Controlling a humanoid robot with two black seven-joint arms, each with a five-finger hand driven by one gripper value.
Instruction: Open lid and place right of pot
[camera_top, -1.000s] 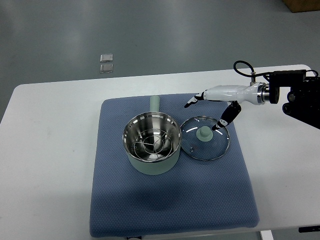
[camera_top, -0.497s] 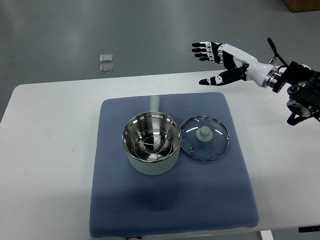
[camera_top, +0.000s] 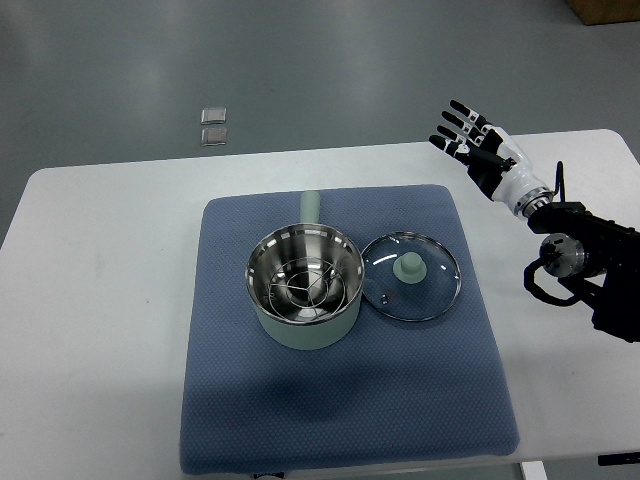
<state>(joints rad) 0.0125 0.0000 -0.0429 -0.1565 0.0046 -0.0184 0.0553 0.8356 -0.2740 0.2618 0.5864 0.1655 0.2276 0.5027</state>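
- The pot (camera_top: 303, 292) is pale green outside and shiny steel inside, sitting upright and uncovered, with a wire rack down in it. Its stubby handle points toward the far edge.
- The lid (camera_top: 411, 276) is round glass with a steel rim and a pale green knob, lying flat, knob up, just beside the pot's right side.

Pot (camera_top: 303, 290) on mat (camera_top: 340, 420), lid (camera_top: 410, 276) flat on mat touching pot's right side, mat on table (camera_top: 100, 300)
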